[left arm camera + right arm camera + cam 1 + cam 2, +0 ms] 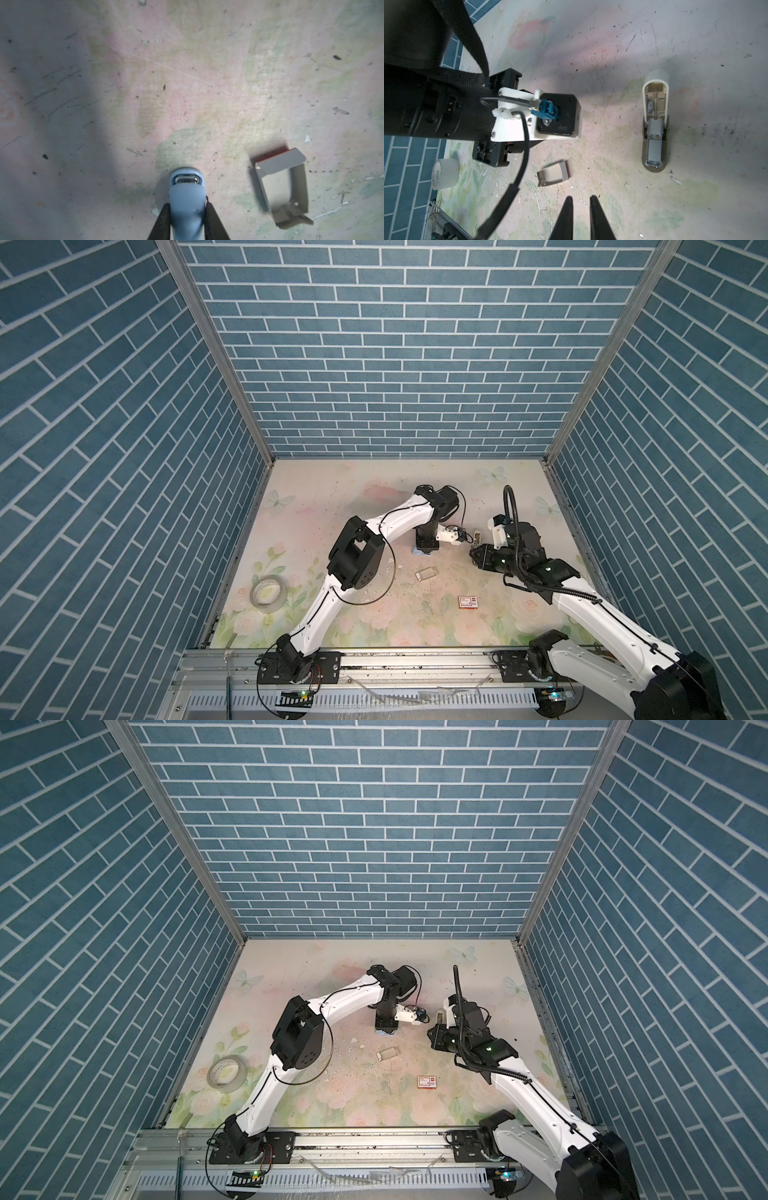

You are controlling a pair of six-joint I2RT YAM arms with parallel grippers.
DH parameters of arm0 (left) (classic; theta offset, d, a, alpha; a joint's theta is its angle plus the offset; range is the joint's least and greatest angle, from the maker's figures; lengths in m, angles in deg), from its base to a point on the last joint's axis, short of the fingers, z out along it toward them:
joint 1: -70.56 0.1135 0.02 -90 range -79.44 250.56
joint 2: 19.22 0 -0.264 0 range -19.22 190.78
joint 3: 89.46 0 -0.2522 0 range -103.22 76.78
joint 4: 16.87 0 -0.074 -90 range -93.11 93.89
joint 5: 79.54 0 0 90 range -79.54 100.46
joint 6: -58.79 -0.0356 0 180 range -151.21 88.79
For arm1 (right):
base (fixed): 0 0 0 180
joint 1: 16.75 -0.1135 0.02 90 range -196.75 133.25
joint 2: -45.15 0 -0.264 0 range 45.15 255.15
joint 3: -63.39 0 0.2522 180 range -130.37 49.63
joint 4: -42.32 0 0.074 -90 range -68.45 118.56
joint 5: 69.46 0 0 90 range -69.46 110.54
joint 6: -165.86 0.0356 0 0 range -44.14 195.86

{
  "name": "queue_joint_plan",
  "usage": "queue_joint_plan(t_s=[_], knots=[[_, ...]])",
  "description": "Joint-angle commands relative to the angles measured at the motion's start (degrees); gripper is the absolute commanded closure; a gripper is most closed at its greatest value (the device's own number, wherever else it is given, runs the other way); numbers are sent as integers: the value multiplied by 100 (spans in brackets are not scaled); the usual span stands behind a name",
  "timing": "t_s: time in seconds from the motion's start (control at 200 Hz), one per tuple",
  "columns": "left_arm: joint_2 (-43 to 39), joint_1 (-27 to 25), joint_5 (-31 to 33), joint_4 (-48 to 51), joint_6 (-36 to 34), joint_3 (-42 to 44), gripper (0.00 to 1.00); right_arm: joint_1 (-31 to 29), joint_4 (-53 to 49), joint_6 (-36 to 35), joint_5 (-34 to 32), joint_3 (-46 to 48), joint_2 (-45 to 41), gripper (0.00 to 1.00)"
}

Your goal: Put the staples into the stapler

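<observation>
Although the small pale cardboard tray lies empty near the middle of the floral-printed table surface, a row of short silver-grey metal staples sits in the open channel of the cream plastic stapler. The stapler's lid is swung back. It lies flat on the surface, right of the middle and well short of the right edge. In a top view it shows as a small pale shape between the two grippers.

The left gripper points straight down at the surface to the left of the stapler, apart from it. Its black fingers are clamped on either side of a light blue rounded plastic tool with a metal-lined slot at its end.

The right gripper hangs above the surface on the near-edge side of the stapler. Its two fingers stand a narrow gap apart with nothing between them, and they touch neither the stapler nor the tray.

A red-and-white printed box lies closer to the near edge, right of the tray. A roll of translucent tape rests by the left edge.
</observation>
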Motion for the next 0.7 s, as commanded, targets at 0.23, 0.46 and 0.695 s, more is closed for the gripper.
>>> queue_joint_plan(t_s=[0.23,0.46,0.695], knots=[[-111,-94,-159,187,247,584,100,27,-210,53,-165,0,-88,83],[-507,-85,7,-385,374,1067,100,28,-210,60,-187,10,-53,83],[-770,-79,37,-737,489,1374,97,28,-205,42,-240,24,16,83]])
